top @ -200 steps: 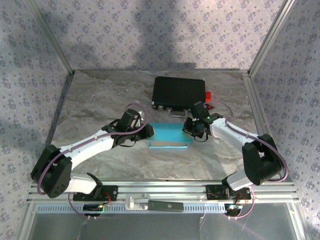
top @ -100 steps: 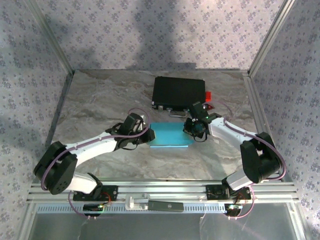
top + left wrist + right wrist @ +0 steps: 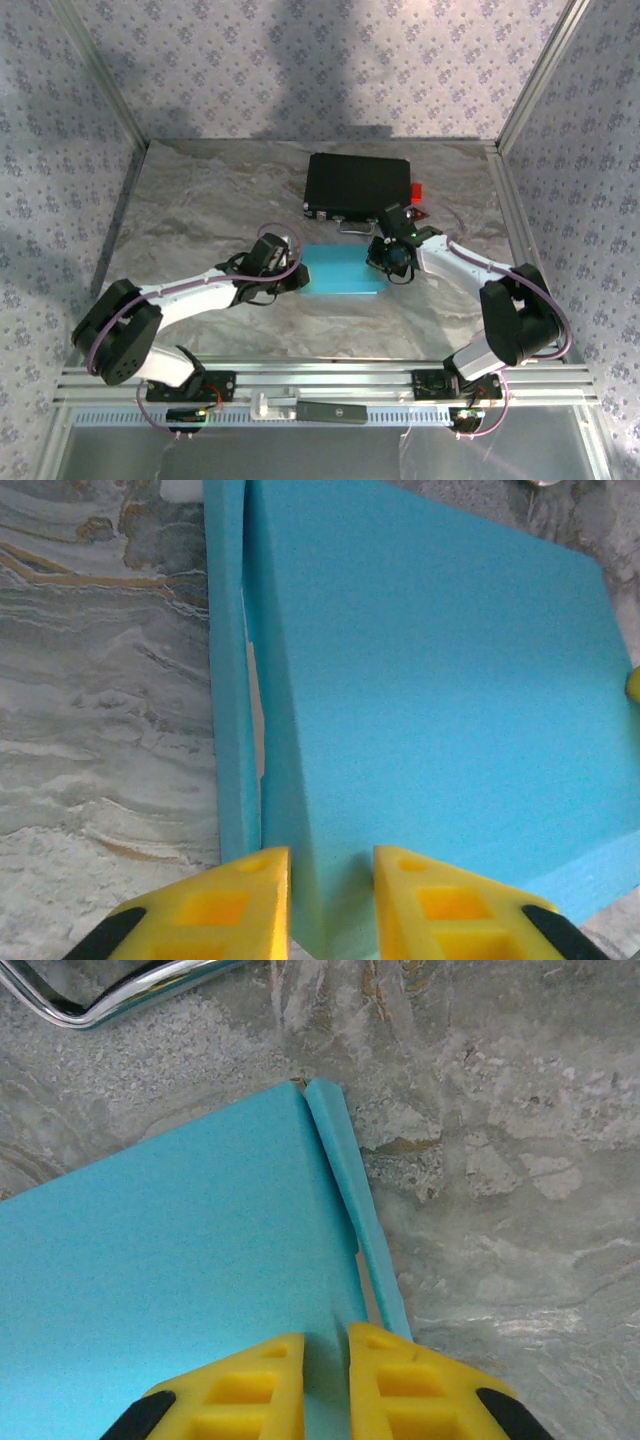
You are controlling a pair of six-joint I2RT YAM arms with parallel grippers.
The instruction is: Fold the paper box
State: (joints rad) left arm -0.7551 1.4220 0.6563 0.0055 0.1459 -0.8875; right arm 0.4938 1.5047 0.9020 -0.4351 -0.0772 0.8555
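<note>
Left pincer [image 3: 331, 870] is moving in and clamping the paper box's [image 3: 345, 270] left fold. Right pincer [image 3: 327, 1350] is pinching its right fold. The box is lying on the bench [image 3: 200, 210], in front of the black case [image 3: 358, 185], probably ready for side folding.

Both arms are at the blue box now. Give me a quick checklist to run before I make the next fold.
1. Right gripper pinching the paper box: ok, jaws narrow with the panel edge between them.
2. Left gripper holding the opposite end: cannot tell; it straddles the cardboard, but contact is unclear.
3. Right side flap closed against the panel: not ok, a gap shows beside it.
4. Left side flap closed: not ok, a slit shows along it.
5. Black case apart from the box: ok, a gap separates them.
</note>
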